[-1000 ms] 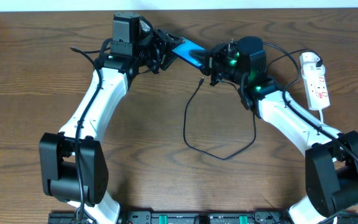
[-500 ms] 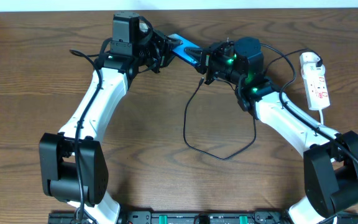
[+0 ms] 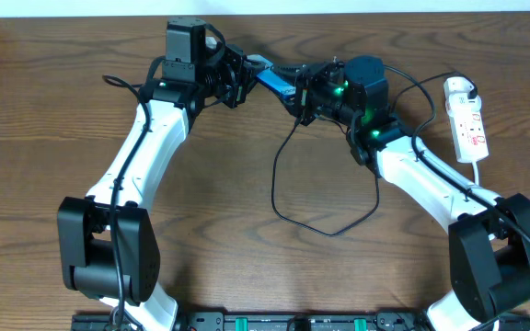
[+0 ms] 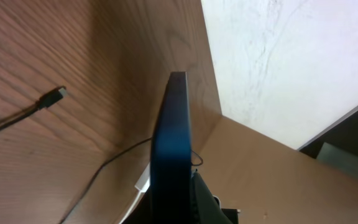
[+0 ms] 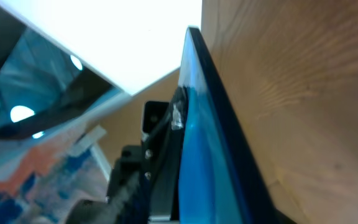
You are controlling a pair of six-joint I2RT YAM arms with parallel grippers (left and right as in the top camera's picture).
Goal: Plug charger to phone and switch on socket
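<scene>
The overhead camera alone took in the whole layout. Two arms met near the far edge of the table [image 3: 247, 267], with one phone [image 3: 270, 77] held between them, tilted, its blue face towards the camera. The left gripper [image 3: 246, 77] was clamped tight on the phone's left end. The right gripper [image 3: 300, 94] was right at the phone's other end, but no view showed how wide its jaws stood or whether they held anything. One black cable [image 3: 275, 179] lay in a loose loop on the wood between the two arms. One white power strip [image 3: 468, 124] lay well apart at the right side, beside the right arm.

The left wrist camera gave what the overhead did not. It showed the phone edge-on, a dark narrow slab rising from the jaws. It also showed the cable's plug tip [image 4: 58, 93] lying free on the table, apart from the phone.

The right wrist camera showed the phone's blue screen very close and at a steep slant, with bare wood beside it.
</scene>
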